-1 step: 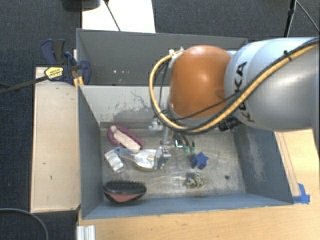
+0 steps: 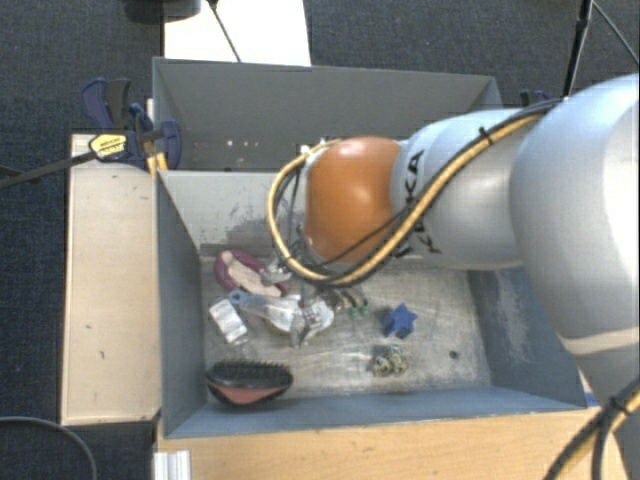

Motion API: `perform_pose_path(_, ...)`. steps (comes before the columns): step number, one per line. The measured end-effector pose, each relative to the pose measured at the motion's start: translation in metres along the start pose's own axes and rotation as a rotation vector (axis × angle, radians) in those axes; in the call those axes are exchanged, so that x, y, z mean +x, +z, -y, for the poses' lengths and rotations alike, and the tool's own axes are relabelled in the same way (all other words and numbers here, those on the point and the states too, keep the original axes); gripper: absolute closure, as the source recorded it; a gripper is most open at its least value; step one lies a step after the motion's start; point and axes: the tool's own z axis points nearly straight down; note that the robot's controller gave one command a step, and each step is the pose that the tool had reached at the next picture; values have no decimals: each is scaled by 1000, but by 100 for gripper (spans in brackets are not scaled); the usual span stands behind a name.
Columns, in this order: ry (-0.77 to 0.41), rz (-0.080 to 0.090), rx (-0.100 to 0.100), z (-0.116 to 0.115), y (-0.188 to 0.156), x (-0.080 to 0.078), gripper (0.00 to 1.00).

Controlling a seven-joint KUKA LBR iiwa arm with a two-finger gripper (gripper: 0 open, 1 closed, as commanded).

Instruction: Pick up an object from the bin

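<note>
My gripper [image 2: 303, 320] reaches down into the left middle of the bin, under the arm's orange cover. It stands among a small cluster: a pink and purple thing [image 2: 241, 266] just up and left of it, a blue plastic piece [image 2: 240, 297] at its left, and a silvery crumpled packet [image 2: 227, 321] further left. Whether anything sits in the gripper is hidden by the glare and clutter around its tip. A tiny green thing [image 2: 357, 310] lies just to its right.
A black brush with a red underside [image 2: 248, 381] lies at the front left corner. A blue star-shaped toy [image 2: 400, 320] and a small olive-green lump [image 2: 388, 362] lie to the right. A clear plastic wrap [image 2: 345, 353] is spread on the floor between them.
</note>
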Motion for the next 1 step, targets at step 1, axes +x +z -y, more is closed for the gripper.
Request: perform_pose_path(1,6,-2,0,1,1,0,100)
